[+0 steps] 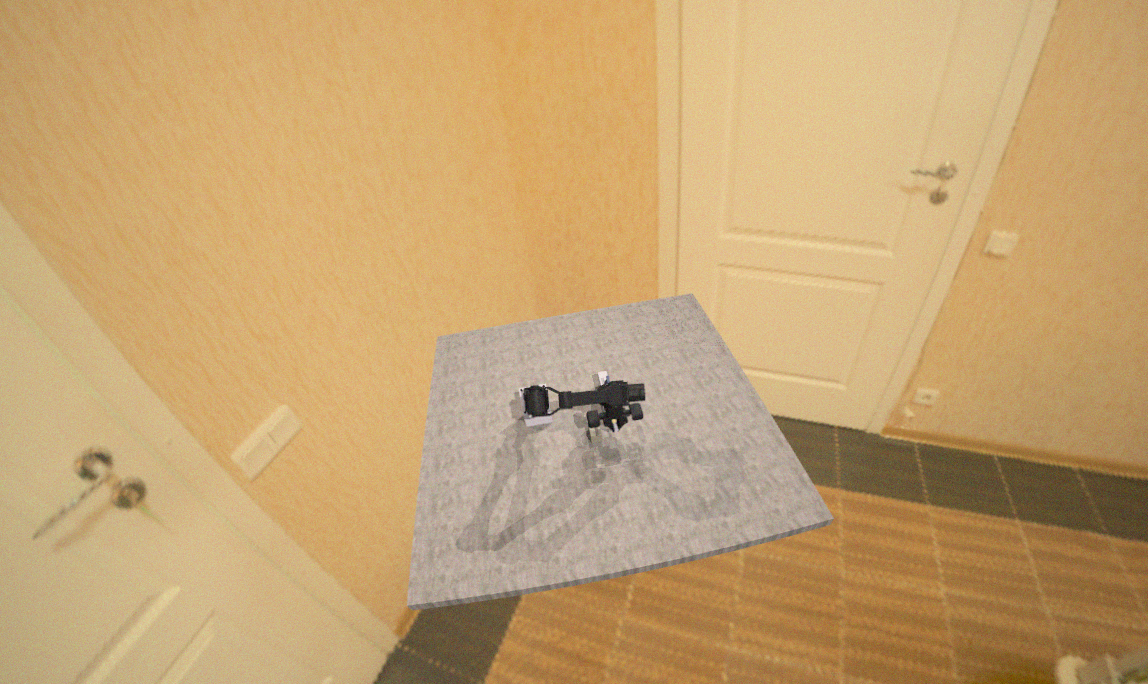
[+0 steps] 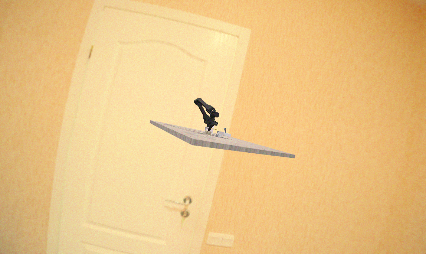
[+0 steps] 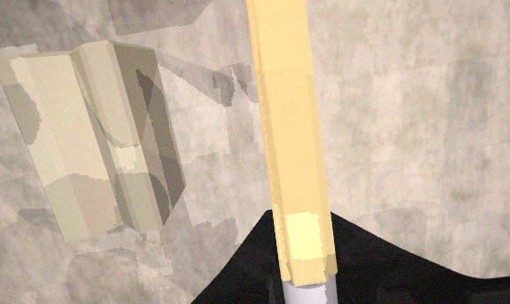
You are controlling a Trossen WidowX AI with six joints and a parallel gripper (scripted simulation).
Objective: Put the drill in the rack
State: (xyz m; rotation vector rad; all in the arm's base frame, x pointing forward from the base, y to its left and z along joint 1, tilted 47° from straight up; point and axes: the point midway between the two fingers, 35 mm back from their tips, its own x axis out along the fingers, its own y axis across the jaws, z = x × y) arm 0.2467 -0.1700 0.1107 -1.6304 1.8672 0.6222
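Note:
My gripper [image 3: 306,266] [image 2: 209,129] is shut on the drill. The drill [image 3: 293,147] has a long yellow-orange shank and a grey part between the black fingers; a bit of yellow also shows beside the gripper in the exterior view. It is held above the table, out of the block. The rack [image 3: 58,129] [image 2: 207,133], a beige block with a lengthwise groove, stands to the left of the drill in the wrist view, apart from it. A small blue upright piece [image 2: 225,129], probably the key, stands at the pale block [image 2: 219,134] in the exterior view.
The grey table [image 1: 688,357] [image 2: 255,148] carries the arm [image 1: 586,397] [image 2: 205,106] and the small fixtures. Arm shadows fall across its top. The pale block is close beside the rack and gripper. Walls and doors stand behind.

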